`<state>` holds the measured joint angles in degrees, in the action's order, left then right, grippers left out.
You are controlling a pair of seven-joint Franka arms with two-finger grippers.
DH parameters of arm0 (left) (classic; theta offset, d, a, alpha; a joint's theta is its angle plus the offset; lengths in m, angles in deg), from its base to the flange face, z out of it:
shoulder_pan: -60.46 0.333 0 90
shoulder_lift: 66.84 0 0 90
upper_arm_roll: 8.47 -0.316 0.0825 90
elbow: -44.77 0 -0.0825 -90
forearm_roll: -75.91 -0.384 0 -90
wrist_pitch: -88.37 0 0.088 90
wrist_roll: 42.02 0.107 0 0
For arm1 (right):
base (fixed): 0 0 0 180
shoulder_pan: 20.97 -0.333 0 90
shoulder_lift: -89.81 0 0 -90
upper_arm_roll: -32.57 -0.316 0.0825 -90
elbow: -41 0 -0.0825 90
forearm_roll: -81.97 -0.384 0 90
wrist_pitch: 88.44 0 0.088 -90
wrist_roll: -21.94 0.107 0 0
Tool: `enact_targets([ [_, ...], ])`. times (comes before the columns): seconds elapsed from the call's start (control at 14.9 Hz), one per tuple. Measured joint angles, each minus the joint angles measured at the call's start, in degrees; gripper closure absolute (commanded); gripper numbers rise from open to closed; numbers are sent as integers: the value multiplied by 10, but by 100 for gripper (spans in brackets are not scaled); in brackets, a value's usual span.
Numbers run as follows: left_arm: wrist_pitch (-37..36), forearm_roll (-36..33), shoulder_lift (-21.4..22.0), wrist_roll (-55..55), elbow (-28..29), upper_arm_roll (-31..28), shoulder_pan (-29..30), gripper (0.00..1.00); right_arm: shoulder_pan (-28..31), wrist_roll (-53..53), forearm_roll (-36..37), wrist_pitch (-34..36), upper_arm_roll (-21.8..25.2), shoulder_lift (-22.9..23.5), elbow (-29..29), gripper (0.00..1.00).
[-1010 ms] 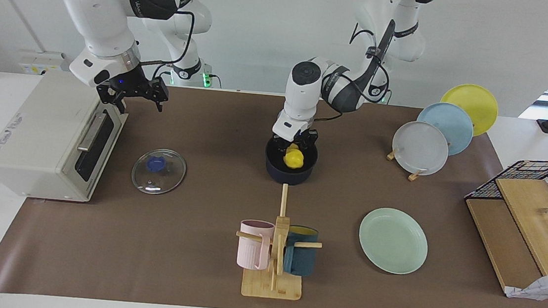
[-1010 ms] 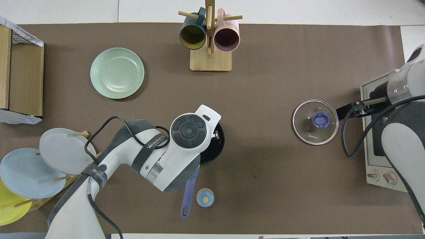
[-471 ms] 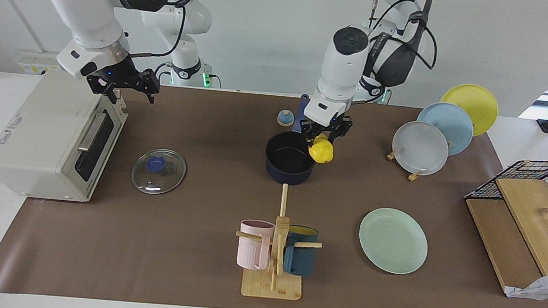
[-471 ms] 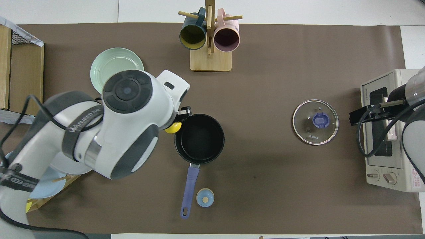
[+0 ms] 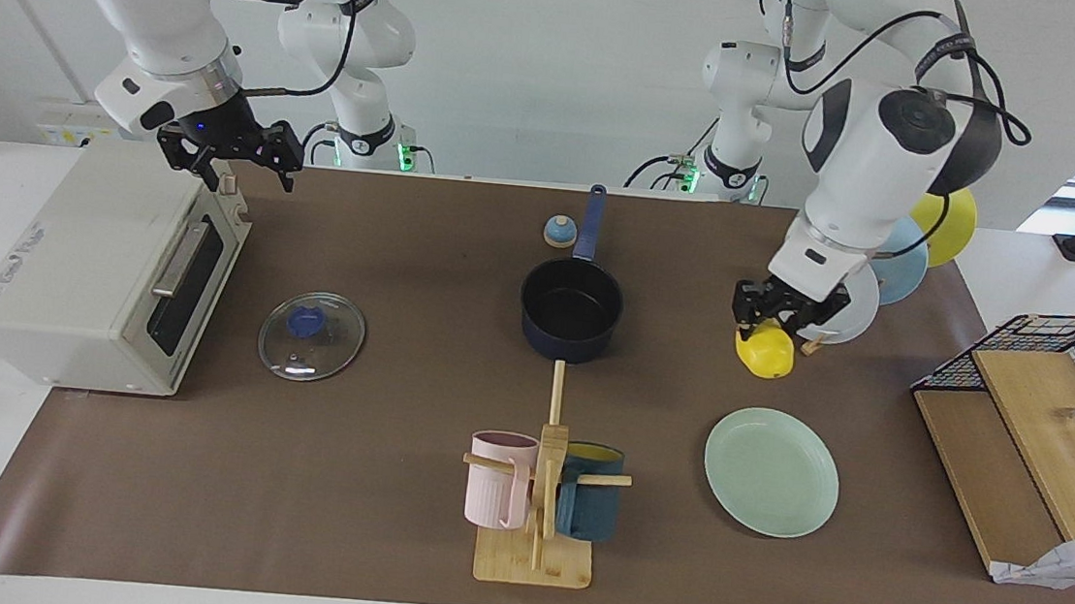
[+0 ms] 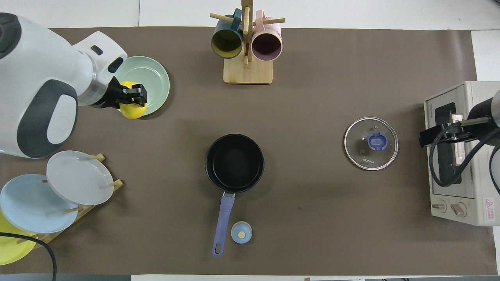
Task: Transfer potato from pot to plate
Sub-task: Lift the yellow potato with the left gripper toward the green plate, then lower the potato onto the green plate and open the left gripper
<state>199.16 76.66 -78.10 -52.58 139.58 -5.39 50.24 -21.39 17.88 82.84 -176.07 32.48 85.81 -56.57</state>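
The yellow potato [image 5: 765, 354] hangs in my left gripper [image 5: 768, 334], which is shut on it from above. It is in the air over the mat, by the rim of the mint-green plate [image 5: 771, 471] nearer to the robots. In the overhead view the potato [image 6: 133, 111] overlaps the rim of the plate [image 6: 152, 76] below the left gripper [image 6: 131, 98]. The navy pot [image 5: 571, 310] stands empty at mid-table, its blue handle [image 6: 222, 220] pointing toward the robots. My right gripper [image 5: 231, 156] is open and empty over the toaster oven [image 5: 83, 272].
A mug rack [image 5: 540, 497] with a pink and a teal mug stands farther from the robots than the pot. A glass lid [image 5: 311, 336] lies in front of the toaster oven. A plate rack [image 5: 826, 288], a small blue knob [image 5: 559, 232] and a wire basket [image 5: 1056, 386] are also there.
My left gripper lifted the potato out of the pot and carried it toward the left arm's end, up to the mint-green plate. My right gripper rose and drew back over the toaster oven.
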Motion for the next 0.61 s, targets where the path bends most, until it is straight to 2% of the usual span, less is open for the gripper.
enact_targets([
  [0.4, 155, -10, -123, 100, -1, 0, 39, 100, 0, 0, 0, 1, 6, 16, 0, 0],
  [0.61, 189, -16, -154, 104, -1, 2, 39, 100, 0, 0, 0, 2, 9, 15, 0, 0],
])
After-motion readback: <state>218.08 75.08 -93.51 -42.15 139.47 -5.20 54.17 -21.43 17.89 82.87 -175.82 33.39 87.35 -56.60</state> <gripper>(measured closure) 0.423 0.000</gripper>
